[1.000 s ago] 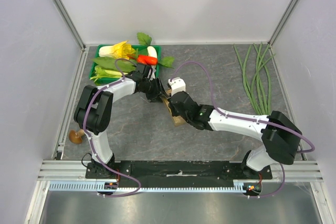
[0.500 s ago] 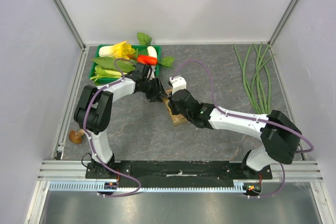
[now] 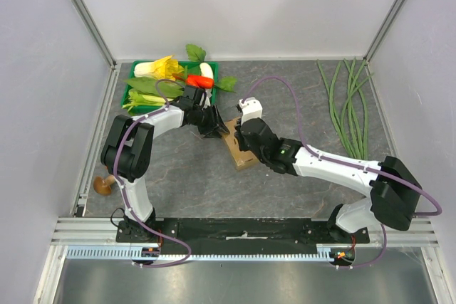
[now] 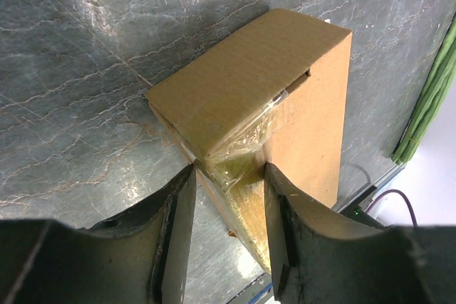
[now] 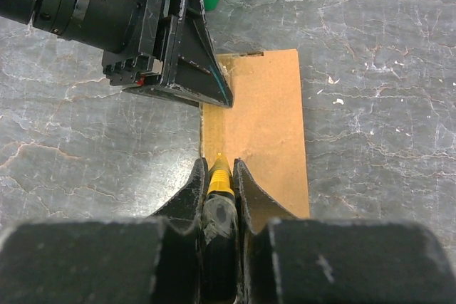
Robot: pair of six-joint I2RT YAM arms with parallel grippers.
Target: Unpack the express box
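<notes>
Left gripper (image 4: 229,172) pinches the taped near end of the express box (image 4: 249,83), one finger (image 4: 174,226) on either side of the corner where clear tape wraps over. Right gripper (image 5: 219,165) is pressed together on a thin black tool with a yellow tip (image 5: 219,174). The tip points at the box's top face, close to its 9 o'clock long edge in the right wrist view. Whether the tip touches the cardboard, I cannot tell. In that same view the left gripper's black wedge-shaped fingers meet the box at its 11 o'clock corner.

Top view: the box lies flat near the centre of the grey stone-pattern table (image 3: 178,176), long axis running 11 to 5 o'clock, top closed. The left gripper is at its 11 o'clock end. The right gripper is over its 1 o'clock side and hides part of it. The left arm comes in bent from 8 o'clock. The right arm stretches in from 4 o'clock, with a purple cable (image 3: 285,90) looping above it.

A green tray (image 3: 127,96) sits at the table's 11 o'clock corner, piled with leafy greens, a red piece and a white one. A bundle of long green beans (image 3: 349,105) lies at 2 o'clock, well apart from the box. A small brown mushroom-like thing (image 3: 103,185) sits at 8 o'clock by the table edge.

In the left wrist view a small slot shows in the box's side seam toward its far end.
</notes>
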